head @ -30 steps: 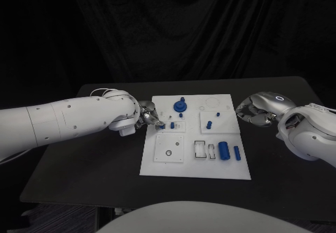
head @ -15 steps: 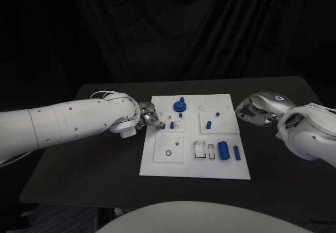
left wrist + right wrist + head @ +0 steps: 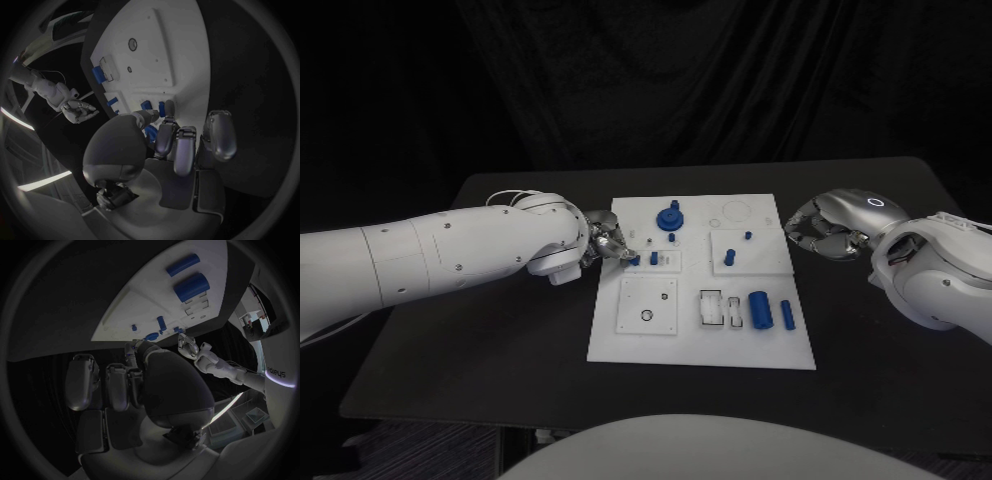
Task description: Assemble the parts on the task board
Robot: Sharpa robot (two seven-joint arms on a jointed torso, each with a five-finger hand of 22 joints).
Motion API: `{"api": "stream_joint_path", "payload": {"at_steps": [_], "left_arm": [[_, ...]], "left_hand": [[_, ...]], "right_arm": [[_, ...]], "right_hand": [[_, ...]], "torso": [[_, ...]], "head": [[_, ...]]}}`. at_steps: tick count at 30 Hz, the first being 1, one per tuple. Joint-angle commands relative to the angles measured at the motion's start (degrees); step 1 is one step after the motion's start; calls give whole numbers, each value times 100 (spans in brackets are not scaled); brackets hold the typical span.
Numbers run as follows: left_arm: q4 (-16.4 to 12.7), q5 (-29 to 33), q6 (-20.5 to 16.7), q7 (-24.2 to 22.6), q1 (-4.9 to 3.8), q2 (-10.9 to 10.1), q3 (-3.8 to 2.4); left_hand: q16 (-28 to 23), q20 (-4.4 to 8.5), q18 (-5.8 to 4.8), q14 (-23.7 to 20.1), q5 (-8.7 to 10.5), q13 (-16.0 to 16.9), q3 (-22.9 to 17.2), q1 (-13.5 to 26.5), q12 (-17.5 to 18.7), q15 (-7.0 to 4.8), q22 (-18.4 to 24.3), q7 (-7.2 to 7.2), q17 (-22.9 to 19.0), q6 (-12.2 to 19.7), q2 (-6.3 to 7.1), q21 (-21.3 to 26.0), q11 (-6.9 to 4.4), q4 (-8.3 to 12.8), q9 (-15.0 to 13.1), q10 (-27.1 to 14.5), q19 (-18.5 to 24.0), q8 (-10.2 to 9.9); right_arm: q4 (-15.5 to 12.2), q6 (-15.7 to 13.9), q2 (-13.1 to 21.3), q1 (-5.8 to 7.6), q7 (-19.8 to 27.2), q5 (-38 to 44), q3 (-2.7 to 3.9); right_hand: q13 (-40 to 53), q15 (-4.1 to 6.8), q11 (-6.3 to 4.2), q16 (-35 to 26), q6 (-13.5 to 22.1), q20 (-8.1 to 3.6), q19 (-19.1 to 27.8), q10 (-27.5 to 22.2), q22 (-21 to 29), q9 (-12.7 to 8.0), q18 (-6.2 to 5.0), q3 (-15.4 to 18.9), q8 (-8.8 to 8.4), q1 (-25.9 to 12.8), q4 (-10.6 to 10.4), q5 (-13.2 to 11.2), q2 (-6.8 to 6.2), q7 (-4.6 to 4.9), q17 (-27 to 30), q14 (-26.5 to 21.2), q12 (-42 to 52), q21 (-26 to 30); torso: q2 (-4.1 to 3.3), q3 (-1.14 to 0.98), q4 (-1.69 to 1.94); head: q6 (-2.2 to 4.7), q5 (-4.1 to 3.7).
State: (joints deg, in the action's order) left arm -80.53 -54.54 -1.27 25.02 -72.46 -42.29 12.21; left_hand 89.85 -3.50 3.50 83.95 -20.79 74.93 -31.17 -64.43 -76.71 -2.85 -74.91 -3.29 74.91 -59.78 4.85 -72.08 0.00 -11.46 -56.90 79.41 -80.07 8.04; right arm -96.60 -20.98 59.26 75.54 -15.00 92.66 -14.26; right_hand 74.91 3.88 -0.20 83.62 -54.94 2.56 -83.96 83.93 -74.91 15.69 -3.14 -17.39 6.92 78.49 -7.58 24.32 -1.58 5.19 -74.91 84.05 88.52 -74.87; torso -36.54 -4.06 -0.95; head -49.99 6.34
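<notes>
The left robot hand [image 3: 606,243] pinched a small blue peg [image 3: 633,260] at the task board [image 3: 704,345] edge, risking tilt or jamming on insertion; the right robot hand [image 3: 822,232] hung curled, empty, beside it.

One task board [image 3: 705,346], two hands, perhaps eight blue parts [image 3: 762,309].

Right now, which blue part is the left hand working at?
The small blue peg at the task board's left edge, at the left hand's fingertips. The other blue parts lie further right, clear of either hand.
</notes>
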Motion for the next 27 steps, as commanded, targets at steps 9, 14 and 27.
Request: {"api": "stream_joint_path", "payload": {"at_steps": [9,14,27], "left_arm": [[21,53,-99,-80,28,22,-4],[16,53,-84,-96,34,28,-4],[-6,53,-100,-228,43,25,-4]], "left_hand": [[15,-11,76,605,-43,718,-6,22,36,8,-941,-18,1509,31,-42,37,-14,40,0,-46,46,-19],[15,-12,78,605,-46,714,-8,22,43,9,-938,-21,1509,36,-47,48,-13,41,0,-53,53,-22],[15,-17,86,605,-54,656,-19,21,146,17,-926,-34,1509,69,-59,90,-1,68,2,-143,76,-42]], "right_arm": [[-7,-2,9,6,-80,19,4],[-6,-6,3,6,-77,19,4],[-2,-13,1,6,-75,19,4]], "right_hand": [[1312,16,-18,-3,-52,-26,-23,414,-1050,8,-27,-56,-43,49,9,28,11,2,-883,432,-23,16],[1312,16,-18,-3,-52,-26,-23,414,-1050,8,-27,-56,-43,49,9,28,11,2,-883,432,-23,16],[1314,17,-19,-2,-54,-27,-25,417,-1051,9,-27,-60,-44,49,15,35,10,2,-884,433,-21,13]], "torso": [[0,-1,-1],[-1,-2,-3],[0,0,1]], "head": [[-1,-6],[-1,1],[-1,3]]}}
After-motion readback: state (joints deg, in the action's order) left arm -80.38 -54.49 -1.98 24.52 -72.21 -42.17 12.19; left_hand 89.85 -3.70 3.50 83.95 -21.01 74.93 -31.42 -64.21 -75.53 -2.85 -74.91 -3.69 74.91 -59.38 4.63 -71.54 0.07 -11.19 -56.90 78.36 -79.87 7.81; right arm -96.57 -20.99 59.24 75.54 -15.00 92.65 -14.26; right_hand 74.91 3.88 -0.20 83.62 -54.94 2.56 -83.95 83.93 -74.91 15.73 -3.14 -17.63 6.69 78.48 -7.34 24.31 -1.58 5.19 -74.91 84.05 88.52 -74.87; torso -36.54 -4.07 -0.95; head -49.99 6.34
